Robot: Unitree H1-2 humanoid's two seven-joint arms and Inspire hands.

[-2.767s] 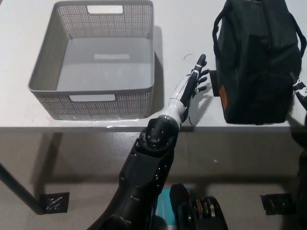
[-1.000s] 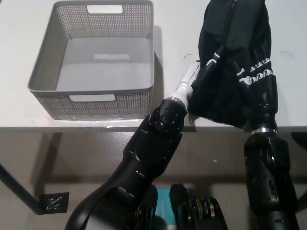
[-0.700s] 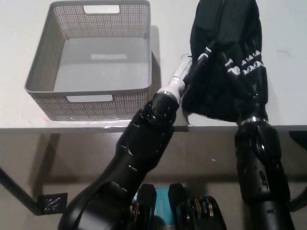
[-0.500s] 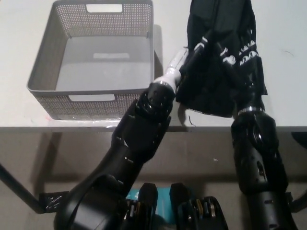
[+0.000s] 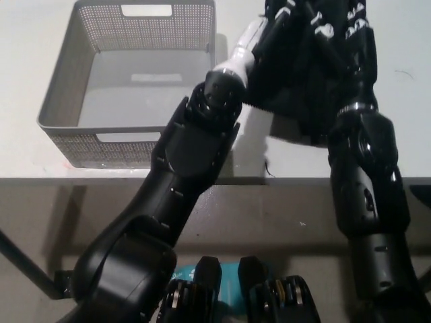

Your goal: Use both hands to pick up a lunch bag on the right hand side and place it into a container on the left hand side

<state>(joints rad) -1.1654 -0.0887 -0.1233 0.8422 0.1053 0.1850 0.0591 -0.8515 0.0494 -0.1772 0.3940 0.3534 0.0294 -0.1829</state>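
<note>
1. Head view, looking down at a white table (image 5: 411, 134).
2. Black bag (image 5: 306, 74) up off the table, at the top right, partly cut off by the top edge.
3. Held between two hands, one on each side.
4. Left hand (image 5: 259, 33) white, pressed flat on the bag's left side, mostly hidden against the dark cloth.
5. Right hand (image 5: 343, 30) black with white marks, pressed on the bag's right side.
6. Both hands squeezing the bag from its sides.
7. Bottom edge of the bag hanging over the table, with a dark shadow under it.
8. Gray basket (image 5: 64, 91) on the table at the left, open at the top.
9. Sides full of tiny holes, with a handle slot at the near wall and another at the far wall.
10. Bag just to the right of the basket, not over it and not inside it.
11. Left arm reaching up from the bottom, crossing the basket's near right corner.
12. Right arm coming straight up at the right side, under the bag.
13. Gray floor (image 5: 40, 222) below the table edge.
</note>
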